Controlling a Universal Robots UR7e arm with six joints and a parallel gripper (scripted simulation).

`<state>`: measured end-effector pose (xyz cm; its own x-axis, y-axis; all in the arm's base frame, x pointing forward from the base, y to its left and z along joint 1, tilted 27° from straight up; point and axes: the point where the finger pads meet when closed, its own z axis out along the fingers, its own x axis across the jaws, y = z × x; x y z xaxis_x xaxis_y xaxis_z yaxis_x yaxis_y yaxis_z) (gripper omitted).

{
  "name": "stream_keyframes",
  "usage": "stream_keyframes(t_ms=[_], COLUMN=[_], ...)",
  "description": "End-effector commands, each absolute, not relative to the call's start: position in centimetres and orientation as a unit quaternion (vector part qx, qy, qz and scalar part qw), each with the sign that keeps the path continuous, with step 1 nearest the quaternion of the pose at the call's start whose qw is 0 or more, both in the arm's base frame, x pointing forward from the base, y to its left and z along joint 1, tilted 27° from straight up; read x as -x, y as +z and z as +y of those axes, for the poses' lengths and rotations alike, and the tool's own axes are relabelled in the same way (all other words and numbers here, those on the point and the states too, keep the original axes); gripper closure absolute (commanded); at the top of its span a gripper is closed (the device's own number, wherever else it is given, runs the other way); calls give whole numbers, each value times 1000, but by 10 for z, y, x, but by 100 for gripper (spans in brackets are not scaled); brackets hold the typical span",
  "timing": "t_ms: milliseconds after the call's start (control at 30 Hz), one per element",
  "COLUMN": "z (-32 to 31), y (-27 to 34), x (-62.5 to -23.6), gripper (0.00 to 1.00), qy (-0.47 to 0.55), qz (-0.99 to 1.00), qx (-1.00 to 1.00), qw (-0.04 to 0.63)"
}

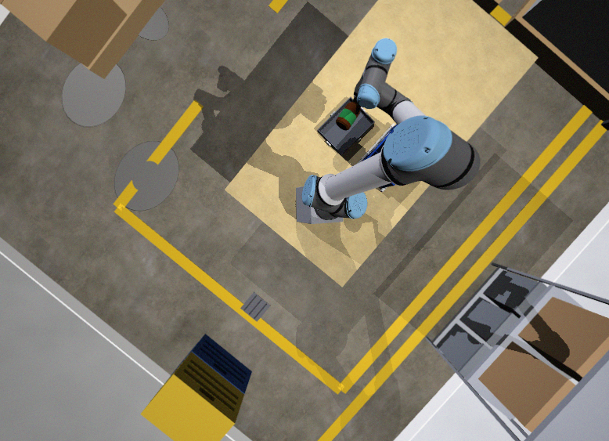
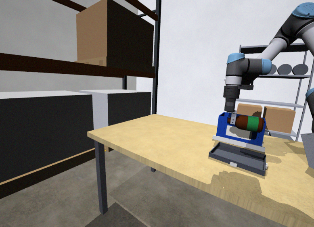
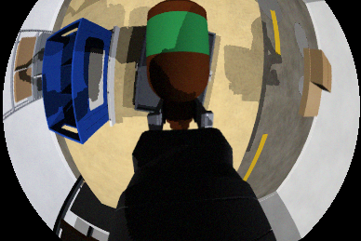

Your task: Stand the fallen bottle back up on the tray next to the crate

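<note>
The brown bottle with a green label [image 1: 347,116] [image 2: 250,123] [image 3: 178,34] lies nearly level in the air, its neck in my gripper [image 2: 232,119] [image 3: 179,105]. The gripper points down and is shut on the bottle's neck. The bottle's base points away from the fingers, to the right in the exterior view. The dark grey tray [image 1: 338,139] [image 2: 220,157] [image 3: 140,101] lies below the bottle and does not touch it. The blue crate [image 2: 220,125] [image 3: 76,123] stands beside the tray; the arm hides most of it in the top view.
A pale rail [image 2: 238,143] [image 3: 112,76] runs along the crate's foot, between crate and tray. The wooden table [image 1: 472,81] [image 2: 152,136] carries them, and its edge lies on the tray's side away from the crate. A grey slanted object [image 2: 308,146] stands at the right in the exterior view.
</note>
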<state>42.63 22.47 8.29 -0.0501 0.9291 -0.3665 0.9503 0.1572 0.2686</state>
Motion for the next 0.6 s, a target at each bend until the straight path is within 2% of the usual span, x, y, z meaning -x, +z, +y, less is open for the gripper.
stream_keyframes(t_ms=[0, 567], z=[225, 225], y=[83, 83], x=[-427, -427], gripper=[100, 100], qy=[-17, -16], qz=[709, 706], qx=[-665, -668], qw=[233, 234])
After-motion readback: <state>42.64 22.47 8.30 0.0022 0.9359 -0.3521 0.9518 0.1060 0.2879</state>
